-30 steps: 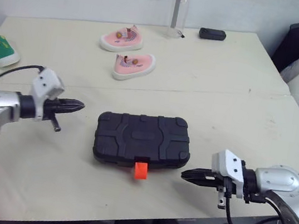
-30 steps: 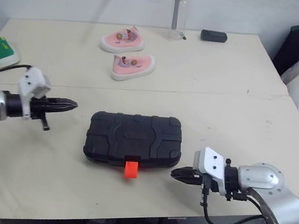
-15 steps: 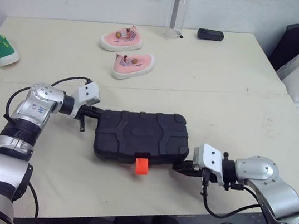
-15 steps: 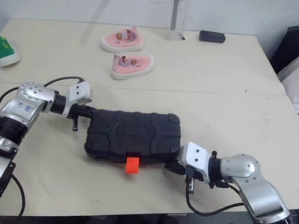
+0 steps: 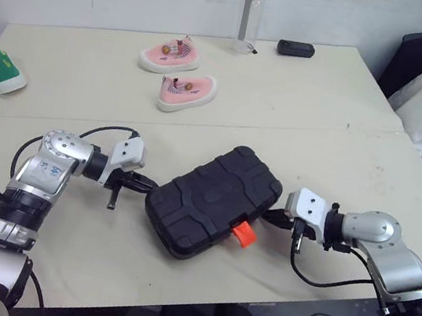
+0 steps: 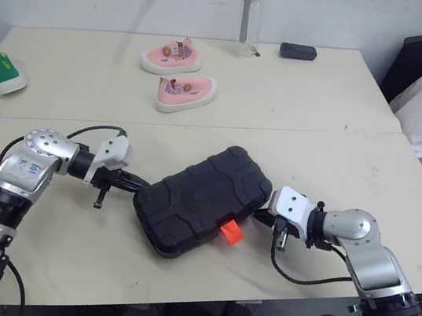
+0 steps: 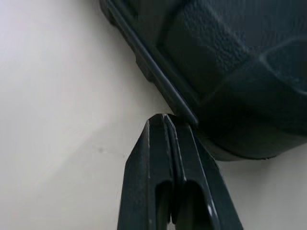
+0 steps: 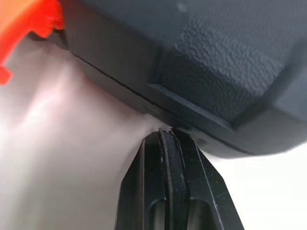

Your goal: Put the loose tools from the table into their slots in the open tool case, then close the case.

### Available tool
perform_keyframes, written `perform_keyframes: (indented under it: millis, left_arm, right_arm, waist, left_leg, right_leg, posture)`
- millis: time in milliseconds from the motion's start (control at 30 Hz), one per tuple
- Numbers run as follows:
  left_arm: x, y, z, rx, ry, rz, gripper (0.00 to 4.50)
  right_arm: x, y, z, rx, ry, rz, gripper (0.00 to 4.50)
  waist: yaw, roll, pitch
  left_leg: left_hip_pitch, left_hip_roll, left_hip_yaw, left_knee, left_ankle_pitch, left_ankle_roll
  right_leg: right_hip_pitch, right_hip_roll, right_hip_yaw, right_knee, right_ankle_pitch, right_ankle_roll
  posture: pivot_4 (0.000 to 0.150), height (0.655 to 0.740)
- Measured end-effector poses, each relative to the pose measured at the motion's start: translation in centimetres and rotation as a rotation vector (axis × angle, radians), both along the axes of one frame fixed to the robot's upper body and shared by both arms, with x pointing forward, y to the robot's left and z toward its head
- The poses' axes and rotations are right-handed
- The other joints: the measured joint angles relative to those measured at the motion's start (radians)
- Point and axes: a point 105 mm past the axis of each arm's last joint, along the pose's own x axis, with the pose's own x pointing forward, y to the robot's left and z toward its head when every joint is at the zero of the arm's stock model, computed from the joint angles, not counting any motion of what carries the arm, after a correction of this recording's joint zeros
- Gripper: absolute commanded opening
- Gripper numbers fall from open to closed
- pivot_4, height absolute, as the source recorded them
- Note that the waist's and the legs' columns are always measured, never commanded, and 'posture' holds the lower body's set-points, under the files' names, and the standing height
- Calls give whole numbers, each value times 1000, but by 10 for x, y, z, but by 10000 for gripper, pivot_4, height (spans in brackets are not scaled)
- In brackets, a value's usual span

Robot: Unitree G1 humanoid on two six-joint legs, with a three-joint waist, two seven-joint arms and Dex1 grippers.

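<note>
Two grippers are working on the black moulded plastic tool case (image 5: 213, 198), which lies slantwise on the pale beige table (image 5: 317, 142), near its front edge. The left gripper (image 5: 146, 186) has its two black fingers pressed together with nothing between them, and its tip touches the seam at the left end of the case. The right gripper (image 5: 272, 213) is closed in the same way, empty, with its tip against the lower edge at the right end. The lid is already down, so I judge that the stowing of tools is done and the closing step is in hand. The small orange plastic latch (image 5: 243, 234) stands out at the front side; I cannot tell if it is snapped. The next move probably calls for one gripper to brace the case while the other presses this latch flat.
</note>
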Motion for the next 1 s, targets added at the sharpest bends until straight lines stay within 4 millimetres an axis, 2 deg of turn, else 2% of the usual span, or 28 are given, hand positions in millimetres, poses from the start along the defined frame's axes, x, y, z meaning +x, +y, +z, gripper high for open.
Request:
perform_keyframes:
  millis: [100, 167, 233, 300, 333, 400, 500, 600, 767, 1000]
  left_arm:
    - [-8, 3, 18, -61, 27, 19, 111]
    - [-16, 0, 34, -106, 44, 3, 111]
    - [-22, -14, 48, -143, 41, -50, 111]
    - [-25, -36, 60, -197, 21, -117, 111]
    - [-26, -41, 61, -207, 19, -132, 111]
    - [-28, -59, 57, -218, 35, -183, 111]
    - [-25, -80, 36, -198, 64, -218, 111]
    - [-15, -95, 23, -184, 47, -222, 111]
    - [-7, -100, 22, -163, -7, -246, 111]
    - [-6, -103, 21, -164, -15, -262, 111]
  right_arm:
    - [2, -18, 17, 71, -2, -97, 0]
    - [-3, -21, 34, 144, 3, -116, 0]
    - [-7, -18, 43, 176, 2, -111, 0]
    - [-13, -12, 44, 194, 18, -92, 0]
    - [-15, -10, 44, 199, 24, -82, 0]
    - [-29, 0, 49, 260, 67, -25, 0]
    - [-44, 21, 57, 310, 73, 56, 0]
    - [-50, 38, 49, 335, 109, 80, 0]
    - [-51, 47, 38, 329, 150, 71, 0]
    - [-50, 47, 29, 275, 145, 42, 0]
  waist:
    - [1, 0, 0]
    - [3, 0, 0]
    - [4, 0, 0]
    - [13, 0, 0]
    - [14, 0, 0]
    - [19, 0, 0]
    - [22, 0, 0]
    - [23, 0, 0]
    - [24, 0, 0]
    - [26, 0, 0]
  left_leg:
    - [0, 0, -1, 0, 0, 0]
    - [0, 0, -3, 0, 0, 0]
    - [1, 0, -4, 0, 0, 0]
    - [1, 0, -4, 1, 0, 0]
    - [1, 0, -4, 1, 0, 0]
    - [1, 0, -4, 1, 0, 0]
    - [2, 0, -3, 1, 0, 0]
    - [2, 0, -1, 2, 0, 0]
    - [3, -1, -1, 2, 0, 0]
    - [7, -1, -3, 2, 0, 1]
  right_leg:
    - [0, 0, 0, 0, 0, 0]
    - [1, 0, 0, 0, 0, 0]
    - [2, 0, 0, 0, 0, 0]
    - [2, 0, 0, 0, 0, 0]
    - [3, 0, 0, 0, 0, 0]
    - [2, 1, 1, 0, 0, 0]
    - [3, 1, 1, 0, 0, 0]
    - [3, 1, 1, 1, 0, -1]
    - [5, 1, 1, 0, 0, -1]
    - [10, 1, 0, -1, 0, -1]
  posture:
    - [1500, 7269]
    - [1500, 7269]
    - [1500, 7269]
    - [1500, 7269]
    - [1500, 7269]
    - [1500, 7269]
    - [1500, 7269]
    - [1500, 7269]
    - [1500, 7269]
    - [1500, 7269]
